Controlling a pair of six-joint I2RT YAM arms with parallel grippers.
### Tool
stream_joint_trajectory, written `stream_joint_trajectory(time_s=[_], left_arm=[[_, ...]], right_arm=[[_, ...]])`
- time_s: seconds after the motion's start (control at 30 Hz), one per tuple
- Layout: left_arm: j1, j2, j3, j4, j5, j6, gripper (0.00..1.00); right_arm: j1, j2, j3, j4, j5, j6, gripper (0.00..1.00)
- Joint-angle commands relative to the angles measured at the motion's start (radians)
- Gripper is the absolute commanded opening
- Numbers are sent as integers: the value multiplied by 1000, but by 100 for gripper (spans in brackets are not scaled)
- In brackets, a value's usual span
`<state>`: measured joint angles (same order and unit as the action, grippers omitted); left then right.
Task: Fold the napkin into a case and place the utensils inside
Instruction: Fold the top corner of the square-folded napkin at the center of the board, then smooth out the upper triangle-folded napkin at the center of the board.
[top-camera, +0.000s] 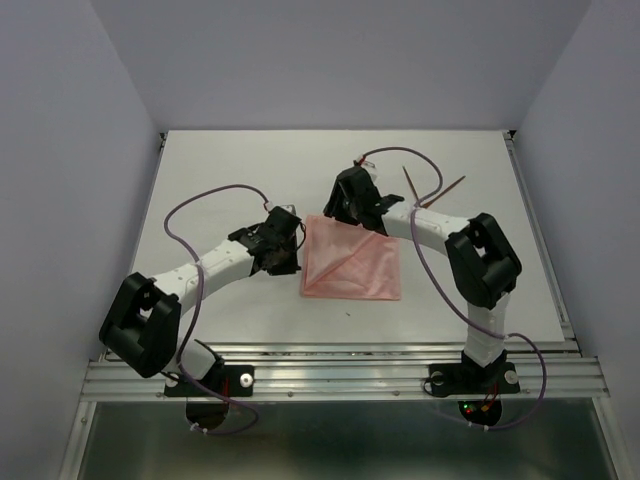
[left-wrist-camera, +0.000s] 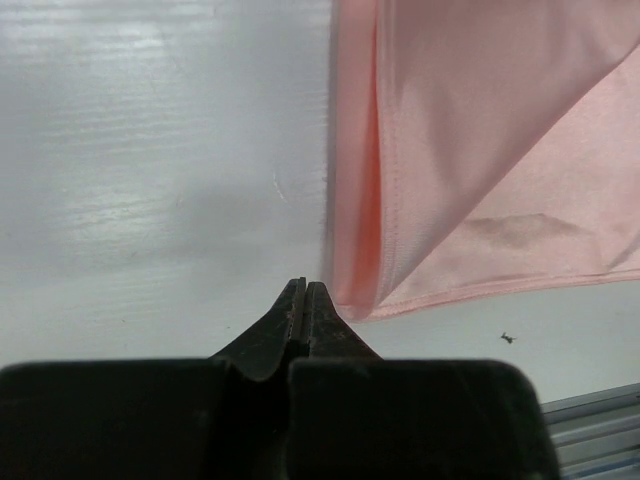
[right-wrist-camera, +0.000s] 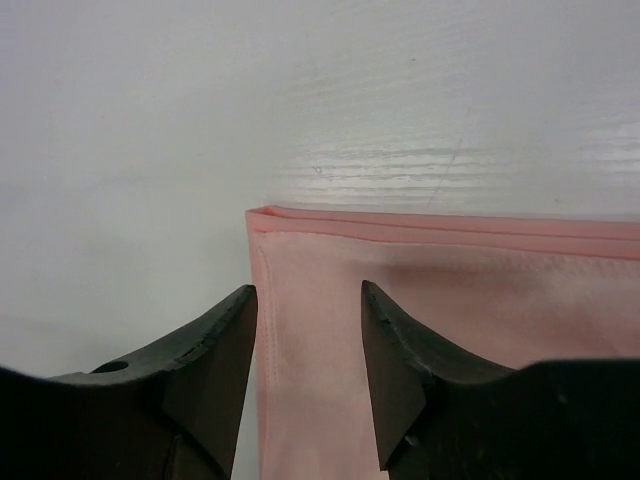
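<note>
Here, the left gripper (left-wrist-camera: 304, 290) has its jaws pressed together on nothing, low over the white table (top-camera: 200, 180) and just beside the left edge of the napkin (top-camera: 352, 262). That pink cloth lies flat mid-table, folded over with a diagonal crease. The right gripper (right-wrist-camera: 308, 292) hovers at its far left corner, jaws spread, one finger over bare table and one over cloth. The utensils (top-camera: 410, 183) lie in a V at the far right, apart from the cloth.

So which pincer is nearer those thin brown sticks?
Right. The right pincer is over the salmon-pink cloth napkin, left of the thin reddish-brown sticks; the left pincer is farther left, off the napkin's edge.
</note>
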<state>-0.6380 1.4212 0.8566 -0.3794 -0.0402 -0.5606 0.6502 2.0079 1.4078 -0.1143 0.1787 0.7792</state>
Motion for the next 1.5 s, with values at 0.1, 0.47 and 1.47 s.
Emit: stream_joint_trajectory(time_s=[0.1, 0.47, 1.47], left_arm=[[4, -47, 67, -7, 22, 11, 0], [4, -1, -5, 142, 229, -1, 0], [4, 81, -8, 163, 195, 19, 0]], right_arm=[[-26, -208, -128, -1, 85, -58, 38], [-119, -210, -213, -56, 79, -100, 5], [-225, -193, -262, -71, 191, -124, 4]])
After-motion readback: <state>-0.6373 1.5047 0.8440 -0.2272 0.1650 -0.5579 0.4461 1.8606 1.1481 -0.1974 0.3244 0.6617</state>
